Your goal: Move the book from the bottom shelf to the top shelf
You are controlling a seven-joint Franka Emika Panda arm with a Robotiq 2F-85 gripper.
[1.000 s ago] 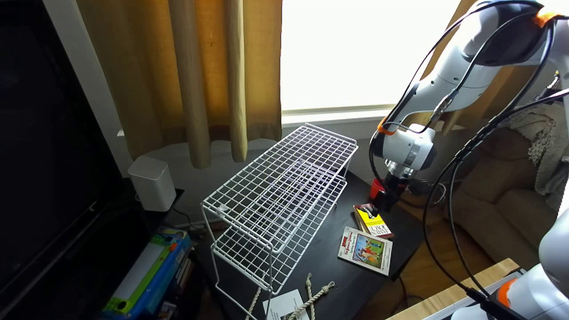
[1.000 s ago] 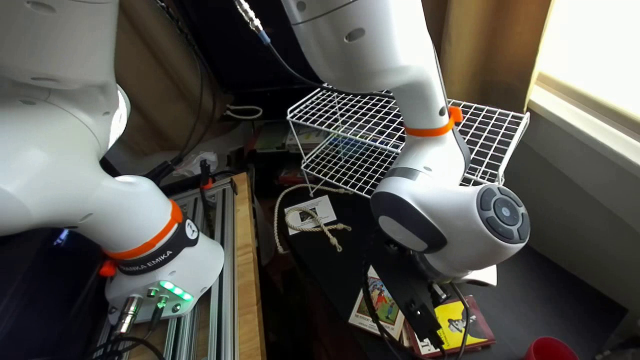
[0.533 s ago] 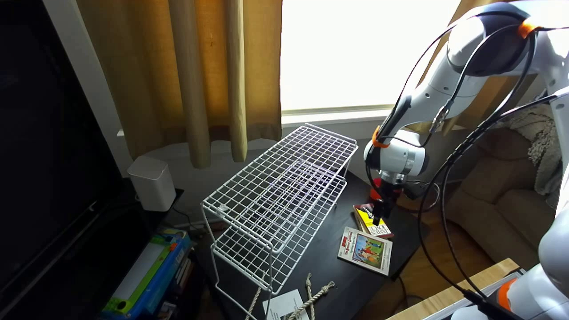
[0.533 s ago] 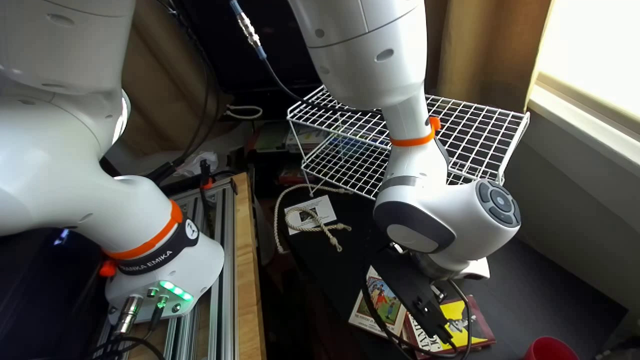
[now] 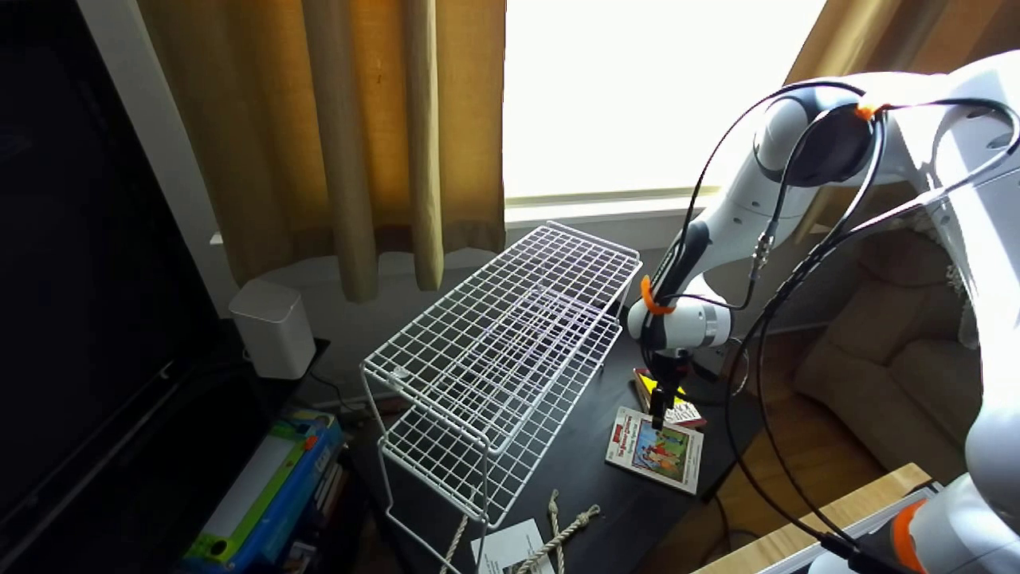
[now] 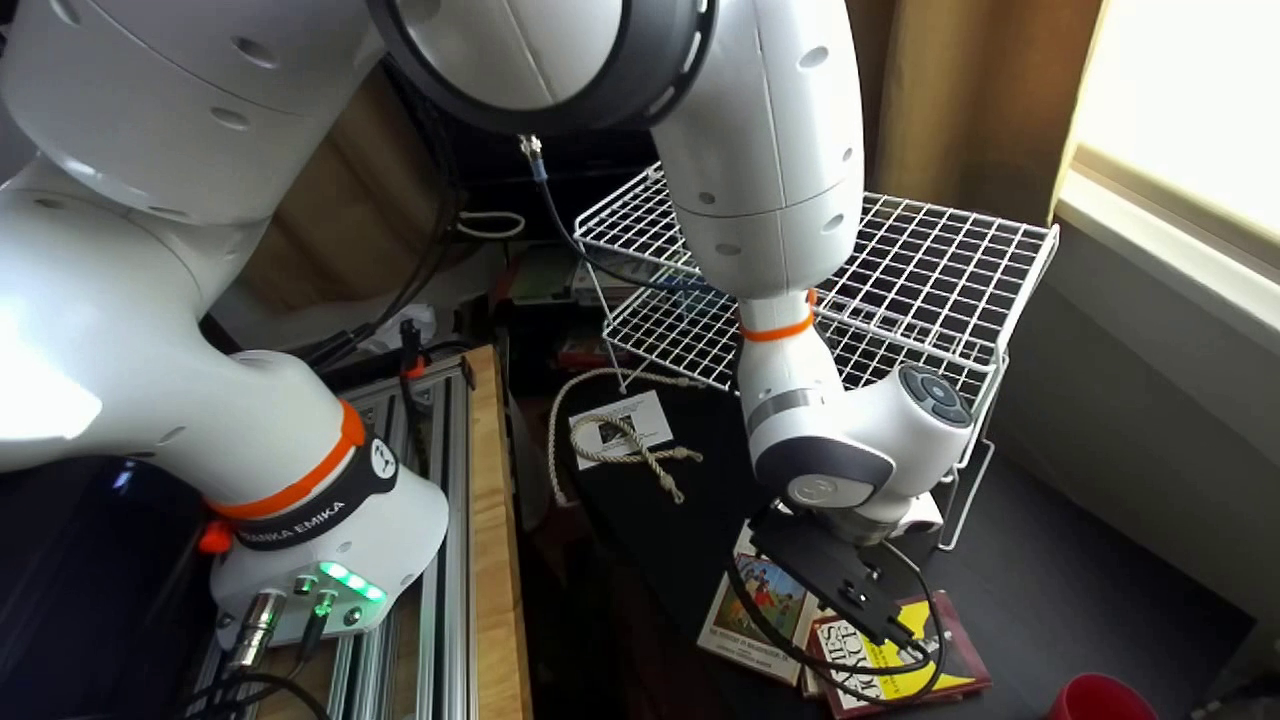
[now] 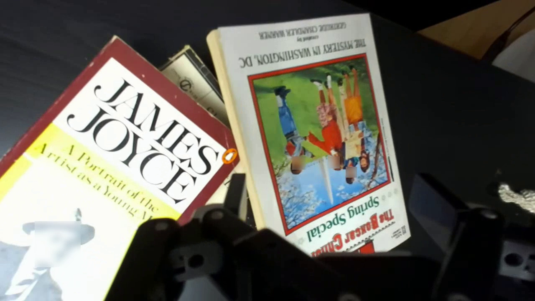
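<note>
Book [image 7: 317,138] with white-edged cover lay flat on the dark surface [image 5: 578,446], and its colourful picture was facing up. In my wrist view the title letters appeared upside down. In both exterior views I held my gripper [image 7: 330,184] over the books, pointing down. Its two fingers [image 7: 237,194] stood wide apart, and in the wrist view the end of the cover with the series name appeared between them. The fingertips did not touch the book. Just beside it was the James Joyce book [image 7: 117,159], which had a dark red border and partly covered another book [image 7: 194,81]. The top shelf [image 5: 518,311], a wide white grid, was the upper level of the wire rack [image 5: 550,410], which stood near the books but apart from them. In an exterior view, a rope [image 6: 648,457] crossed over a white card [image 6: 652,415], and a red cup [image 6: 1100,700] was cut by the lower edge.
</note>
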